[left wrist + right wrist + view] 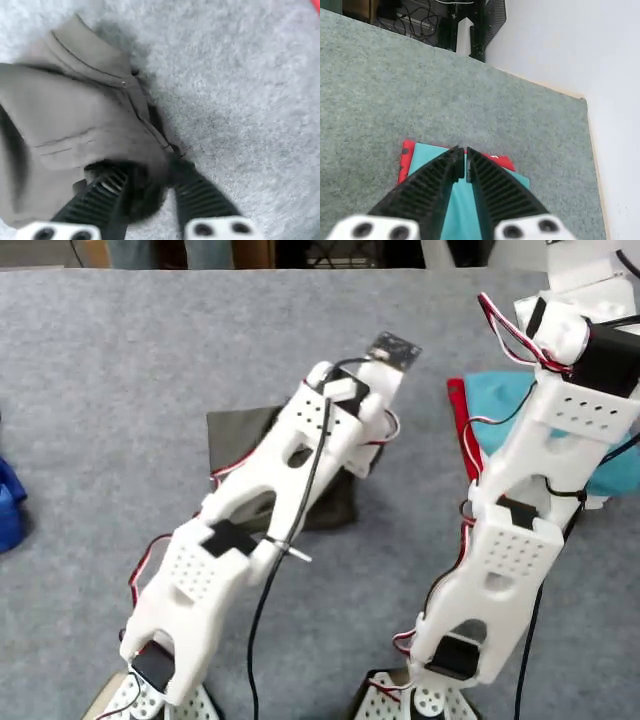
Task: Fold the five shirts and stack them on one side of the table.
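A dark olive shirt (235, 435) lies partly folded at the middle of the grey table (120, 380). My left arm (300, 455) stretches over it. In the left wrist view my left gripper (149, 170) is slightly open at a bunched edge of the dark olive shirt (75, 125), close to the tabletop. At the right, a folded teal shirt (510, 400) rests on a red shirt (462, 430). My right gripper (461, 160) hangs shut and empty above the teal shirt (427, 152) and the red shirt (407, 152).
A blue cloth (8, 505) pokes in at the table's left edge. The table's far right corner (582, 100) meets a white wall just beyond the stack. Bare grey table (150, 330) lies at the back left.
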Robot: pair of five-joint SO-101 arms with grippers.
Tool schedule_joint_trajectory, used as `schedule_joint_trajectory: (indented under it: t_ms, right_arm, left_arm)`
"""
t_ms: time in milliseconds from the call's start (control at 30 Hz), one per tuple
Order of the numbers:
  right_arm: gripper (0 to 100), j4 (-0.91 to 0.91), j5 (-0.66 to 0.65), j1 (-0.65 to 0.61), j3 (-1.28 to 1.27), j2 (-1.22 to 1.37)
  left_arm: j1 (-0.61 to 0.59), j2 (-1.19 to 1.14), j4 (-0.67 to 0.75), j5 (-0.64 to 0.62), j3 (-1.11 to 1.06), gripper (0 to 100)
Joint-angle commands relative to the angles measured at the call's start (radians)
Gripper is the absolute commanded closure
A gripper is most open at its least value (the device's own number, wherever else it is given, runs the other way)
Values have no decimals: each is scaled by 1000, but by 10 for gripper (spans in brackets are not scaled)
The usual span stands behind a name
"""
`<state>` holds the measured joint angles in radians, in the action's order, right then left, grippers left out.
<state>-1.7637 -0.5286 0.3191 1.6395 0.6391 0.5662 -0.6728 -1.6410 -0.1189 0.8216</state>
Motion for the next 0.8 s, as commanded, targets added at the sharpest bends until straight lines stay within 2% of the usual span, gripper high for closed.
schedule_joint_trajectory:
  t_ms: [0,133,233,300,400,467,600,667,767]
  right_arm:
    - [980,3,-5,5,25,-51]
    - [980,-3,3,3,19,-51]
    - [983,-5,48,-41,-73,-59]
    - [983,-5,97,-124,-143,-79]
    - [983,-3,124,-281,-291,-128]
    - [983,-3,129,-408,-407,-156]
    - [983,6,129,-641,-641,-153]
    - [983,38,129,-710,-727,-120]
    - [983,77,129,-747,-785,-62]
  left_arm:
    - [-79,-11,-25,-115,105,732]
    - [-229,-12,-72,-123,249,766]
    - [-371,-23,-120,-100,374,866]
    - [-466,-25,-118,-97,363,961]
    - [-567,-25,-114,-68,263,962]
    - [-602,-31,-64,-68,165,971]
    - [-636,-91,135,-74,-47,971]
    - [-648,-118,209,-112,-133,971]
    - [-704,-141,292,-146,-202,971]
